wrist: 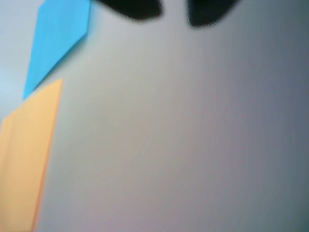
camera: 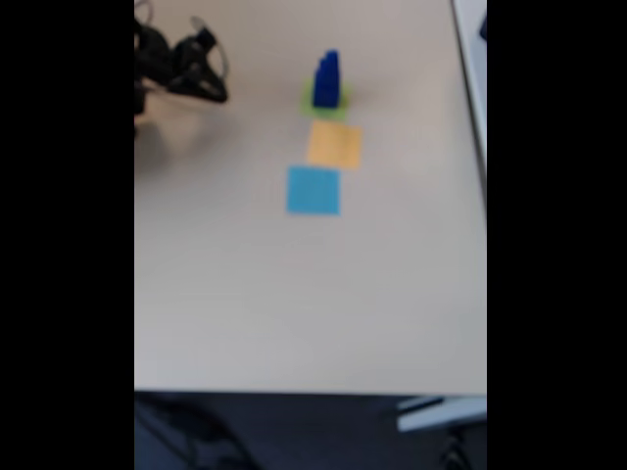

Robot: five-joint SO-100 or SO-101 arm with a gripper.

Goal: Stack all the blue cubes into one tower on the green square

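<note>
In the fixed view the blue cubes (camera: 327,76) stand stacked as one dark-blue tower on the green square (camera: 334,107) at the far middle of the table. The blur hides how many cubes make up the tower. My gripper (camera: 217,91) sits well to the left of the tower, apart from it, at the table's far left. In the wrist view my gripper (wrist: 174,13) shows as two dark fingertips at the top edge, open with a gap and bare table between them.
An orange square (camera: 334,144) lies just in front of the green one, and a light-blue square (camera: 313,189) lies nearer still. Both appear at the left of the wrist view, the orange square (wrist: 26,154) and the light-blue square (wrist: 58,38). A white object (camera: 474,59) lines the table's right edge.
</note>
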